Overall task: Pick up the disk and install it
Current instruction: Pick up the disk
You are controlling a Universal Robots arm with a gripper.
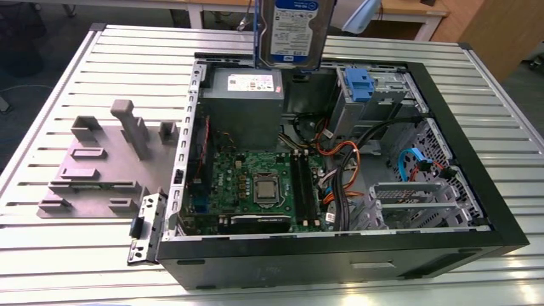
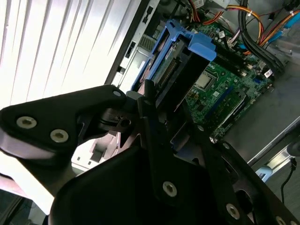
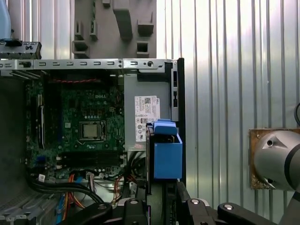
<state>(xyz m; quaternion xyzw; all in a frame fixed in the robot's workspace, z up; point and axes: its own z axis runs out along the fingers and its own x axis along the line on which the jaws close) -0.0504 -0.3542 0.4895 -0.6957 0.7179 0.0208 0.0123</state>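
Disk [image 1: 295, 29] was held upright above the open case [image 1: 476, 210], clamped in the tool [image 2: 164, 101]. It was judged best kept square to the drive cage [image 1: 384, 89] and clear of the cables [image 1: 340, 150].

A: Where is it open inside the case [image 1: 340, 255]?
B: Above the motherboard [image 1: 255, 182], at 6 o'clock in the exterior view. At 12 o'clock, the power supply [image 1: 242, 105] and drive cage [image 1: 374, 89] crowd beneath the disk [image 1: 296, 32]; cables [image 1: 340, 159] cross the middle.
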